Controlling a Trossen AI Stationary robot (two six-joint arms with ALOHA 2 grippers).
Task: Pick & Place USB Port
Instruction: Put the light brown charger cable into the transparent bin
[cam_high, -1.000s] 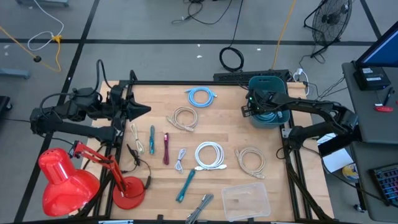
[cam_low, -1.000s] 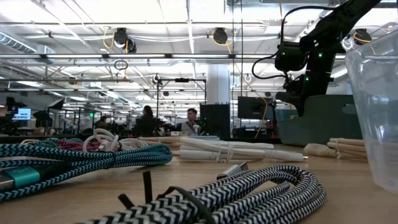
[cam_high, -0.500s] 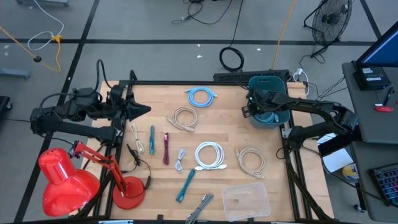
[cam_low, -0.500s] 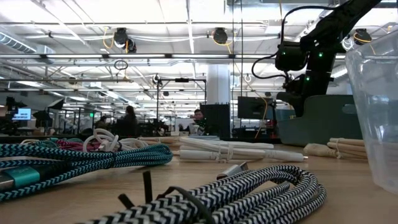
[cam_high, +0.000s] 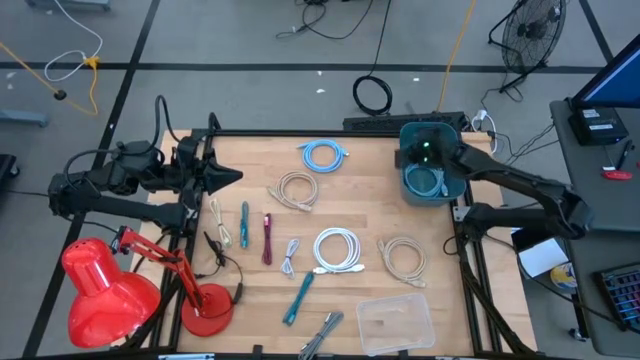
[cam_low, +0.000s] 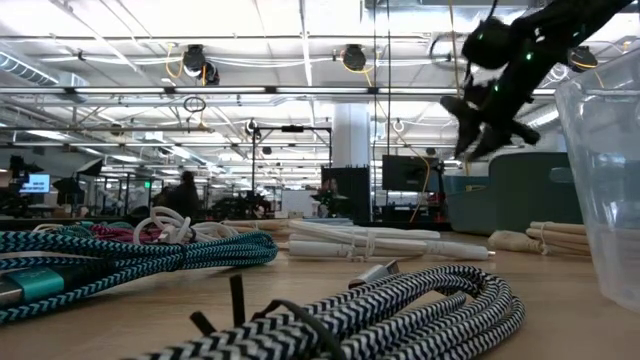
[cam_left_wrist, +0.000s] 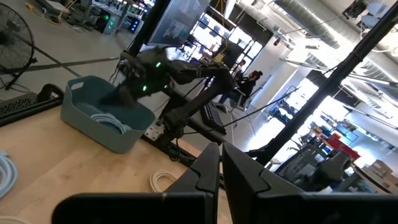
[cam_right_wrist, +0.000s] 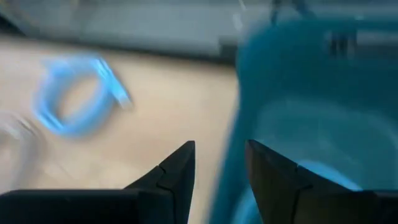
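- A white cable (cam_high: 336, 250) is lying coiled mid-desk (cam_high: 370, 205).
- The left pincer (cam_high: 232, 176) is sitting clenched at the desk's left edge.
- The right pincer (cam_high: 417, 160) is hovering released, empty, above the teal bin (cam_high: 455, 186), where a blue cable (cam_high: 427, 183) is lying.

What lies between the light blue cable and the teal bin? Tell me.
Only bare wood of the table, seen in the high view: nothing sits between the light blue cable and the teal bin.
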